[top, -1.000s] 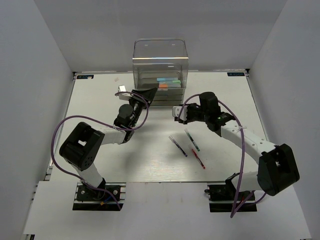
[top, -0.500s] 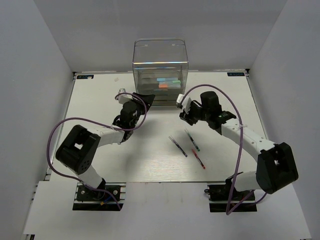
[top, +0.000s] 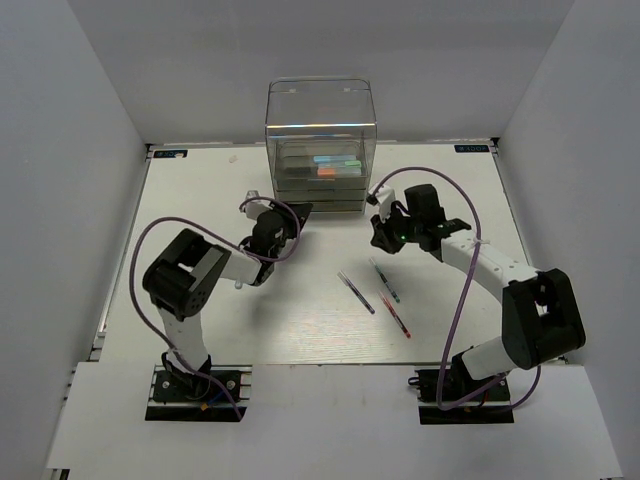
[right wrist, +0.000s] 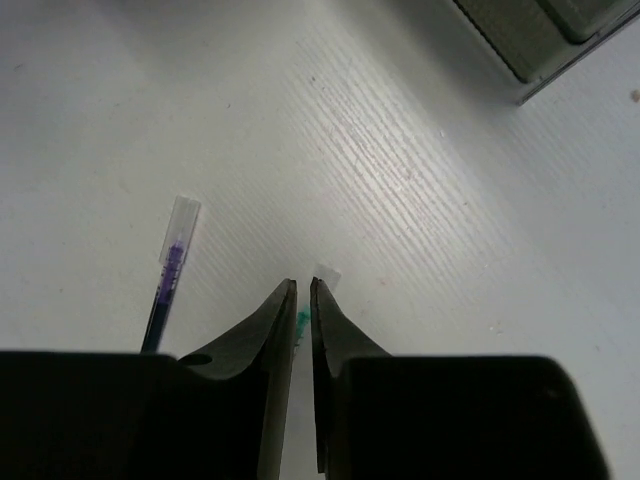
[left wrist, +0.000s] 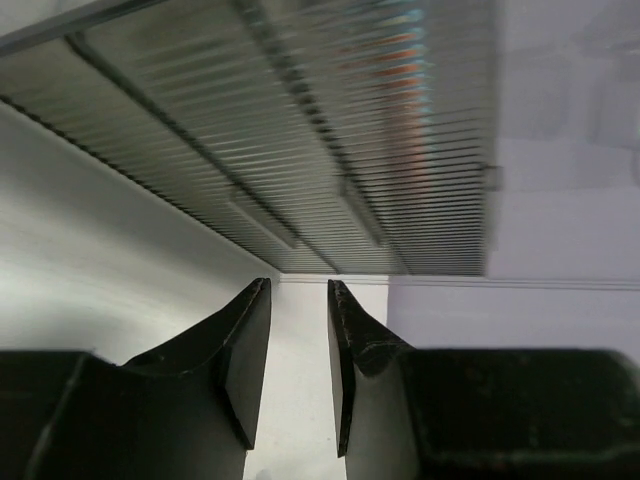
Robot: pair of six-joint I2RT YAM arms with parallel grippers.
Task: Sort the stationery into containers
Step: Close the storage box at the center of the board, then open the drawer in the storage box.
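R gripper [right wrist: 303, 289] sits jaws near-shut well above green pen [top: 386, 283], not yet gripping it; recommend opening, lowering, squaring on barrel, lifting level, then carrying to clear organiser [top: 320, 150] at approx. 11 o'clock.

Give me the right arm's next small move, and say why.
Probably open and lower toward the green pen. The right gripper has its jaws almost together well above that pen's clear-capped end, and it isn't gripping yet; the pen lies on the table, outside the organiser.
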